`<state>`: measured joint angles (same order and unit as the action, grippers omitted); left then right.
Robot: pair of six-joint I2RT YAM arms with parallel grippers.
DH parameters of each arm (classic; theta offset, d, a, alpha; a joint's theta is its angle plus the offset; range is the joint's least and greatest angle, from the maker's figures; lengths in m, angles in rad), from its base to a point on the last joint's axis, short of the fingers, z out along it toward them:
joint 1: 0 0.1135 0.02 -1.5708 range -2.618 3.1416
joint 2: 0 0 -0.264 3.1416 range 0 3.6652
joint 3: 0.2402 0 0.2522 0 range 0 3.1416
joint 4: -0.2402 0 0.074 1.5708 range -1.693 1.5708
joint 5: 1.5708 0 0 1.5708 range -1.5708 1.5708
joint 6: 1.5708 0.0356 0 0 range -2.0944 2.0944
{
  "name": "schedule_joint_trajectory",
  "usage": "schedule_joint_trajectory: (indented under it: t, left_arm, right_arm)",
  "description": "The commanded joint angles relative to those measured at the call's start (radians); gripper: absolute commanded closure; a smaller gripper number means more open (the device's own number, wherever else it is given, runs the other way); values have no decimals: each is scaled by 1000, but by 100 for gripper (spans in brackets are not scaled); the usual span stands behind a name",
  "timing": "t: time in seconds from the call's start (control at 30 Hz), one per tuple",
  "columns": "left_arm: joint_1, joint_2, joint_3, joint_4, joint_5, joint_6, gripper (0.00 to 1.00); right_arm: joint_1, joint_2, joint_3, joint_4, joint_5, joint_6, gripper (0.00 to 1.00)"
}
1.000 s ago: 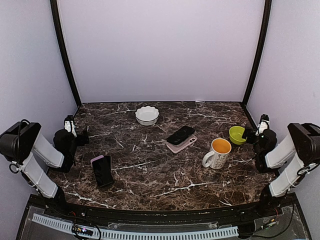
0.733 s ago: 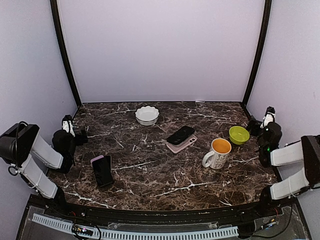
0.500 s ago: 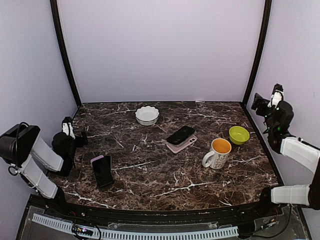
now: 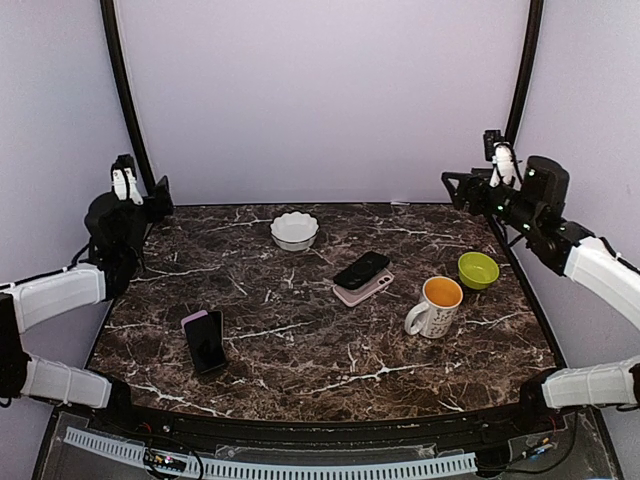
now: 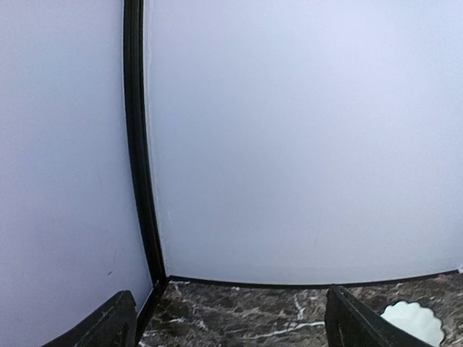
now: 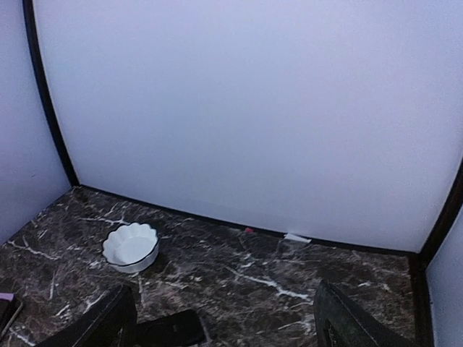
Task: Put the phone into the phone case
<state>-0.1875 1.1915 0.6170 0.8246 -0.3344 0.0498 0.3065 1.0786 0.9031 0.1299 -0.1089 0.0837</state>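
A black phone [image 4: 361, 269] lies slanted, partly on top of a pink phone case [image 4: 366, 289], at the table's middle. A second black phone [image 4: 207, 342] lies at the front left with a pink edge [image 4: 193, 319] showing at its far end. My left gripper [image 4: 158, 195] is raised high at the back left, open and empty. My right gripper [image 4: 456, 188] is raised high at the back right, open and empty. In the right wrist view the middle phone [image 6: 168, 330] shows at the bottom edge, between the spread fingers [image 6: 105, 323]. The left wrist view shows only its fingers [image 5: 353, 323], wall, table and part of a white bowl.
A white scalloped bowl [image 4: 294, 230] stands at the back middle; it also shows in the right wrist view [image 6: 131, 246] and the left wrist view [image 5: 412, 323]. A white mug with an orange inside [image 4: 436, 304] and a green bowl [image 4: 478, 269] stand at the right. Black frame posts [image 4: 125, 100] flank the back wall.
Both arms have lifted from low folded poses at the table's sides to high poses. The right gripper rose first and swung inward; the left rose last. Nothing on the table moved.
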Motion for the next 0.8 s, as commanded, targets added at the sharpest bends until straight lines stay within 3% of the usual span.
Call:
schedule_joint_trajectory:
  t: [0.0,0.17,0.23,0.3,0.43,0.77]
  left_arm:
    - [-44,-7,247,-522,189,-212,12]
    - [-119,46,472,-947,375,-227,14]
    - [-143,72,536,-1059,450,-213,15]
    - [-156,89,532,-1119,480,-196,18]
    - [-163,87,456,-1145,477,-170,19]
    - [-164,54,352,-1076,464,-78,18]
  right_arm:
    - [182,85,116,-177,155,-72,19]
    - [408,301,254,-315,391,-181,29]
    - [474,413,321,-367,465,-232,40]
    - [514,511,375,-398,434,-279,44]
    - [552,664,421,-381,346,-334,45]
    - [591,893,519,-439,423,-423,41]
